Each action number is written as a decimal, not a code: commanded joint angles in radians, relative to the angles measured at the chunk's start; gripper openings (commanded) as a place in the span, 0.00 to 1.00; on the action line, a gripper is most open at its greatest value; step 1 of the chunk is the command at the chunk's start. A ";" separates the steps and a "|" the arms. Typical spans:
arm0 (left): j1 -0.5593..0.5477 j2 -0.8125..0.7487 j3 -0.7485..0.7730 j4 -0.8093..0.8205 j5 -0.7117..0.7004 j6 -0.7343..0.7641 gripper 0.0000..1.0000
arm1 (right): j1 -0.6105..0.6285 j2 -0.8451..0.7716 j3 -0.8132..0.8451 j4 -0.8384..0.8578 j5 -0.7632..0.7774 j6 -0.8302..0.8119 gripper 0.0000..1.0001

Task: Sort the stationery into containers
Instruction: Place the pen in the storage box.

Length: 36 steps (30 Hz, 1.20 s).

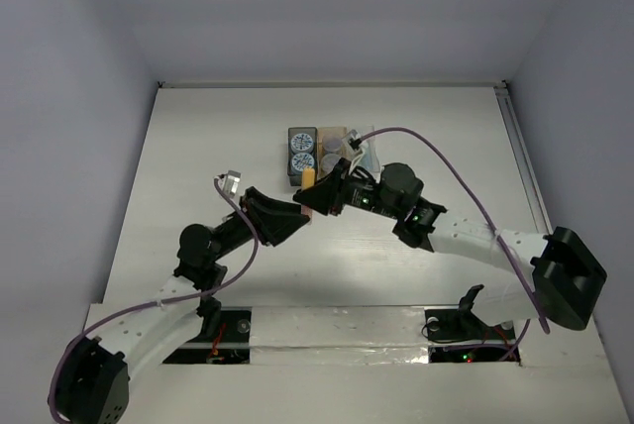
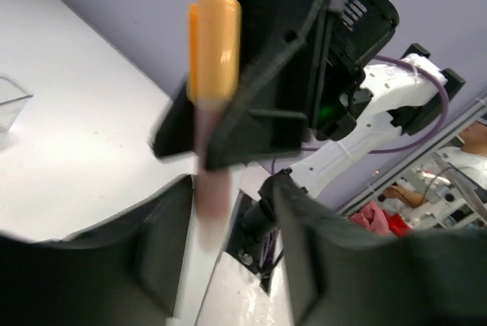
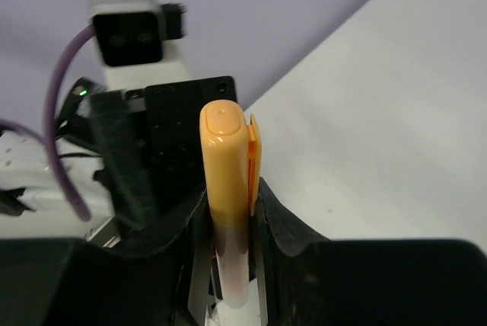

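Right pincer [image 3: 230, 206] is pinching an orange-capped marker [image 3: 225, 155]. Both of its fingers [image 3: 283, 223] are pressing on the barrel just below the cap. The cap is sticking out past the fingertips, with its clip facing the finger on the right of the wrist view. The pale pinkish barrel is running crosswise between the fingers and out on their other side.

Left pincer [image 2: 228, 193] is standing spread. The marker's lower barrel is sitting in the gap between its two fingers, blurred, with space showing on either side. No contact that I can make out.

From above, the two pincers are meeting tip to tip over the table [image 1: 198, 147], with the marker roughly level between them. The containers [image 1: 327, 152] are lying just beyond the right pincer's tip: dark grey box [image 1: 293, 174], tan box [image 1: 330, 131] and clear box [image 1: 369, 161], side by side. Two patterned discs [image 1: 302, 151] are lying in the dark grey box. The orange cap is showing at that box's near edge; whether it is over the box or beside it, I cannot tell.
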<state>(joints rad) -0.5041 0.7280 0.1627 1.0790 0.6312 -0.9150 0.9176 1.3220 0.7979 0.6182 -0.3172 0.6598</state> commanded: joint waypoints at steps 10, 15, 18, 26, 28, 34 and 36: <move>-0.002 -0.271 0.011 -0.393 -0.103 0.169 0.83 | -0.333 0.035 0.176 -0.278 -0.011 -0.103 0.00; -0.002 -0.349 0.034 -0.559 -0.166 0.203 0.86 | -0.488 0.183 0.346 -0.558 -0.028 -0.248 0.00; -0.002 -0.386 0.032 -0.603 -0.201 0.223 0.86 | -0.542 0.303 0.450 -0.698 -0.033 -0.302 0.00; -0.002 -0.377 0.015 -0.600 -0.219 0.232 0.86 | -0.563 0.467 0.577 -0.793 0.040 -0.359 0.00; -0.002 -0.371 0.006 -0.577 -0.211 0.228 0.86 | -0.563 0.485 0.572 -0.773 0.040 -0.356 0.00; -0.002 -0.348 -0.002 -0.553 -0.208 0.229 0.86 | -0.563 0.529 0.574 -0.753 0.066 -0.338 0.03; -0.002 -0.345 -0.002 -0.550 -0.208 0.229 0.86 | -0.563 0.548 0.583 -0.752 0.061 -0.330 0.08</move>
<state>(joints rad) -0.5037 0.3801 0.1513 0.4591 0.4236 -0.7029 0.3485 1.8519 1.3300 -0.1570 -0.2695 0.3325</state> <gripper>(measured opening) 0.858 0.293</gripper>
